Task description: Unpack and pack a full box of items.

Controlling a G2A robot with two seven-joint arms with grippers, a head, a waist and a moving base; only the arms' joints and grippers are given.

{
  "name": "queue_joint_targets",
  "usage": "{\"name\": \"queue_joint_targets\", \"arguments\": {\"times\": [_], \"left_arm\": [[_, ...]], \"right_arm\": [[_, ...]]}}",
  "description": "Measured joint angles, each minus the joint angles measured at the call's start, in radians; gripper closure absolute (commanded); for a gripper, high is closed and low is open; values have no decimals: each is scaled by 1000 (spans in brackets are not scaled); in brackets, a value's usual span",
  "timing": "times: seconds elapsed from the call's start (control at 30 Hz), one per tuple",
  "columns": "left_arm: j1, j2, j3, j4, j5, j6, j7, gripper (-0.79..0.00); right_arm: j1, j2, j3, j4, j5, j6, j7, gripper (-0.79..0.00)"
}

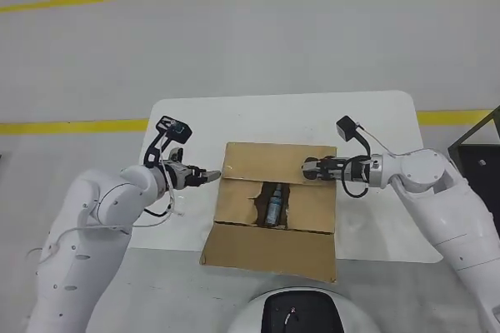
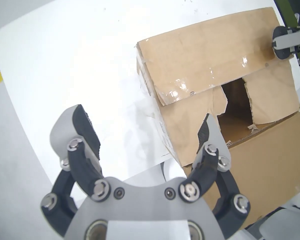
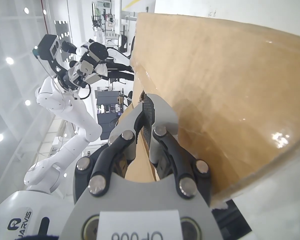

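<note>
Since the box (image 1: 267, 250) sits on the table (image 1: 192, 125) with flaps only partly apart and a bottle (image 1: 275, 204) inside, unpacking looks barely begun, packing all ahead. Looks like the right gripper (image 1: 307, 171) is pinching the far flap (image 1: 267, 158), while the left gripper (image 1: 212, 175) hangs spread open just beside the box.

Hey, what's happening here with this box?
A two-armed robot is working at a cardboard box on a white table. The right tool pinches one flap at its end. The left tool is open beside the box's opposite side, holding nothing. The flaps are parted in the middle, and a bottle shows inside.
</note>
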State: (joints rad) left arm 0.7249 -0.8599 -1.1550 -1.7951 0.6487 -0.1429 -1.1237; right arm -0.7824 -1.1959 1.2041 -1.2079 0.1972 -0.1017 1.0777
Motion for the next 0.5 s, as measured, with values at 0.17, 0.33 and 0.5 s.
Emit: {"name": "queue_joint_targets", "arguments": {"times": [0.17,0.33,0.5], "left_arm": [[89,31,-93,-62,63,-194,8,-785],[192,57,-207,-122,45,-312,12,-785],[208,59,-224,-129,41,-319,14,-785]], "right_arm": [[2,1,-5,8,11,-5,0,0],[4,2,-9,21,27,-15,7,0],[10,2,-20,31,40,-21,22,0]]}}
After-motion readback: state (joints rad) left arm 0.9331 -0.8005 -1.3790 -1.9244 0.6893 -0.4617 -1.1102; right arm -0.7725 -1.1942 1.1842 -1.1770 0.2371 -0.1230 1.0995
